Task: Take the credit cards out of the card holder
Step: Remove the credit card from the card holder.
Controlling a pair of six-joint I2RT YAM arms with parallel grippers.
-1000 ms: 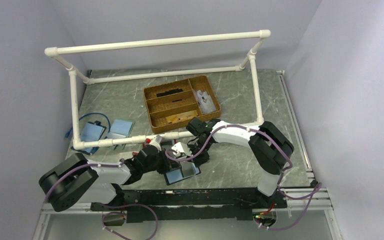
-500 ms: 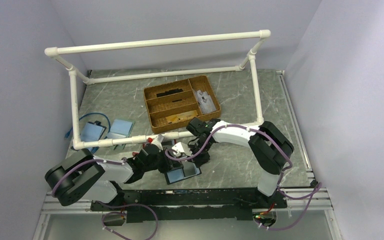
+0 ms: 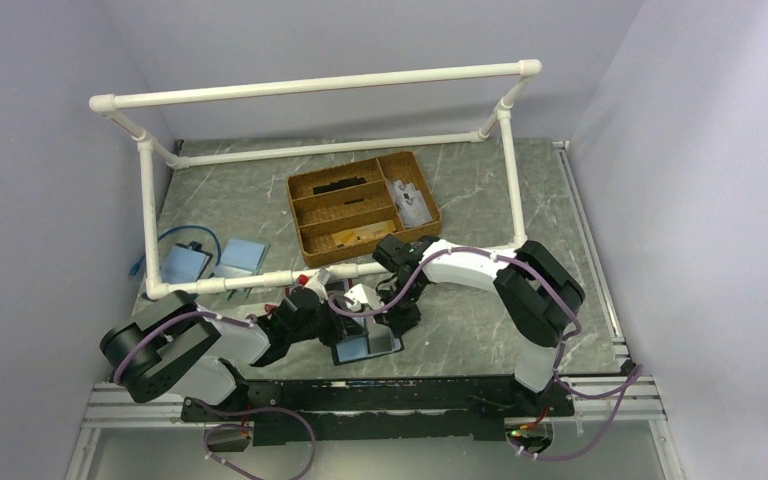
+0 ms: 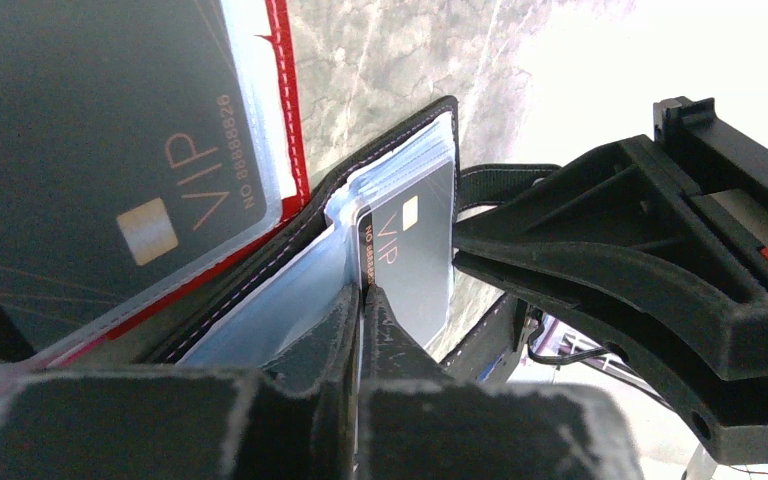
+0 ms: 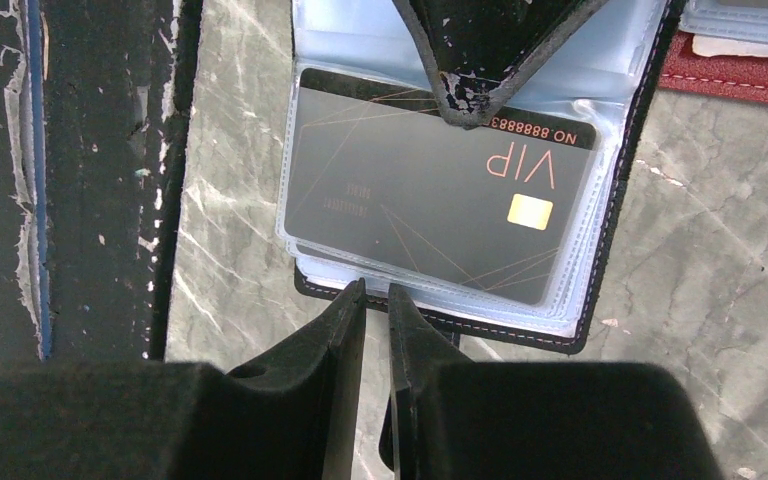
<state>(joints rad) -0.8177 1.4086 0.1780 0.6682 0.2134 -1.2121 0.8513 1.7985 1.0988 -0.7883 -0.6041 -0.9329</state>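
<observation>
Upper left in my left wrist view, the red-edged wallet shows a dark card printed "VIP NO 8888826". At centre, the card holder lies open on the table. Its dark card sits among clear sleeves and reads "VIP", with a number starting 8888. My left gripper is pressed together on that card's edge. From the right of the frame, my right gripper is slightly open at the holder's sleeve edge. Overhead, both arms are bent low and meet at the holder, lower centre of the frame.
</observation>
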